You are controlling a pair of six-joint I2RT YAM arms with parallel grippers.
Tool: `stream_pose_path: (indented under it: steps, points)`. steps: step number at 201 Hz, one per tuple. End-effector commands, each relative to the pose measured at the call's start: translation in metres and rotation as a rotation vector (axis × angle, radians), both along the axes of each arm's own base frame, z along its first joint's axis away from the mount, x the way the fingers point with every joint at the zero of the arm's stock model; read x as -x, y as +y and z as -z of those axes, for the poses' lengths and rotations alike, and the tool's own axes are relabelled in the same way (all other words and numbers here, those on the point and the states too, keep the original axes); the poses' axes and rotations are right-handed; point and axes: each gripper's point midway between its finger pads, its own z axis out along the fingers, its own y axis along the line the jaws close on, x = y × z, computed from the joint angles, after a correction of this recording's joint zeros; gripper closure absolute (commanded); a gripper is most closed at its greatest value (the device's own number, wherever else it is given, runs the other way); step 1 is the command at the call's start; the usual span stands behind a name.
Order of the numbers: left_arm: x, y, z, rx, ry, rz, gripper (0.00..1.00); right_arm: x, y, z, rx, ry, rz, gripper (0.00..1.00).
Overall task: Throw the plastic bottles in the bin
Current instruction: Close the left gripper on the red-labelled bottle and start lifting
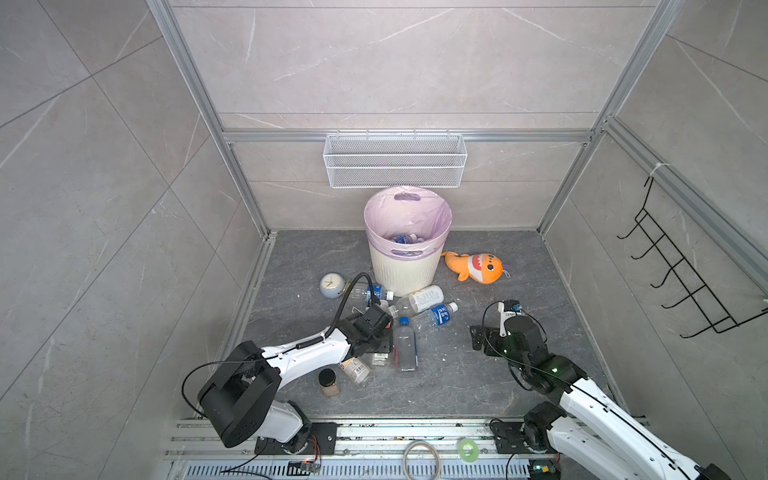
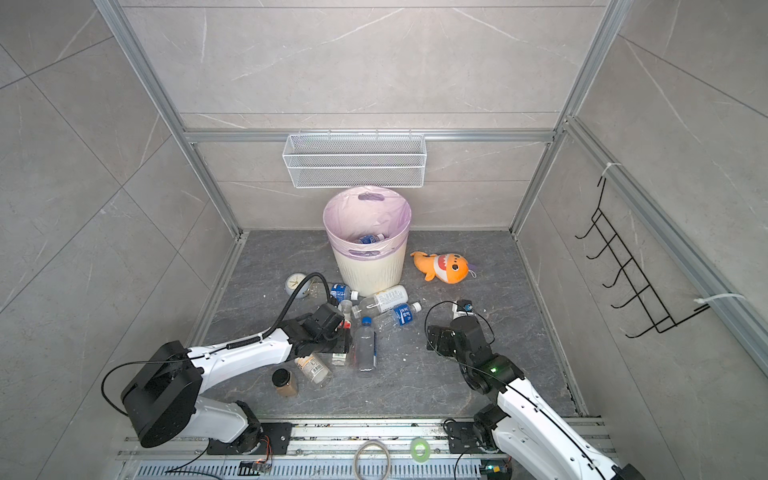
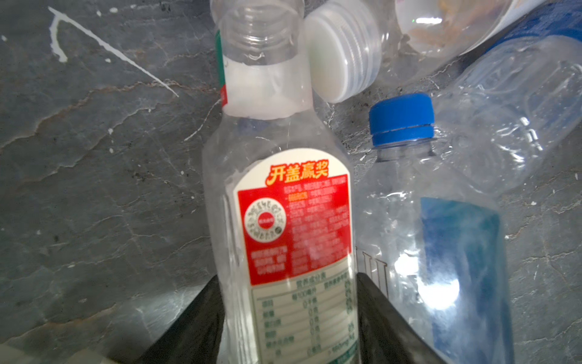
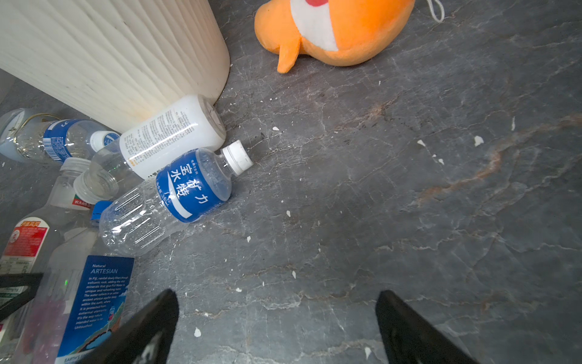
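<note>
The red-label bottle [image 3: 293, 220] lies on the floor in front of the bin [image 1: 405, 272], with the left gripper [image 3: 289, 279] clamped on its sides. Other bottles [image 1: 419, 300] lie nearer the bin's foot, and some lie inside it. The right gripper [image 4: 277, 293] hangs in front of the bin to its right, jaws wide and empty.

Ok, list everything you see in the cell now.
bin: one, cream with lilac liner, back centre.
plastic bottles: about six on floor, clear, before bin; more inside it.
clock: one, pale blue, left of bin.
plush toy: one, orange, right of bin.
jar: one, black-lidded, front left.
wire basket: one, white, back wall.
hook rack: one, black, right wall.
tape roll: one, green, front rail.
left gripper: black, shut on red-label bottle.
right gripper: black, open, above floor.
</note>
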Motion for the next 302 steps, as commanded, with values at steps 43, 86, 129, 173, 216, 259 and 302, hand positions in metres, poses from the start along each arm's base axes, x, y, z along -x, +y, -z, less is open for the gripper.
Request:
stream_pose_path:
  steps: [43, 86, 129, 173, 216, 259, 302]
  points:
    - [-0.006, -0.009, -0.009, 0.026, -0.033, 0.024, 0.47, -0.002, 0.002, 0.0, -0.008, -0.006, 0.011, 0.0]
    - [-0.004, -0.009, -0.024, 0.071, -0.082, 0.043, 0.49, -0.002, 0.002, 0.0, -0.006, -0.002, 0.009, 0.0]
    - [-0.003, -0.005, -0.026, 0.053, -0.085, 0.046, 0.41, -0.003, 0.002, 0.001, -0.004, -0.001, 0.009, 0.0]
    - [-0.005, -0.006, -0.016, 0.007, -0.054, 0.047, 0.32, -0.003, 0.002, 0.001, -0.002, 0.001, 0.01, 0.0]
    - [-0.008, -0.007, -0.011, -0.015, -0.042, 0.05, 0.28, -0.003, 0.003, 0.001, -0.003, 0.003, 0.008, 0.0]
    - [-0.009, -0.008, 0.003, -0.073, 0.003, 0.068, 0.24, -0.003, 0.003, 0.001, -0.001, 0.004, 0.007, 0.0]
    - [-0.01, -0.006, 0.01, -0.103, 0.013, 0.061, 0.25, -0.003, 0.002, 0.001, -0.001, 0.002, 0.008, 0.0]
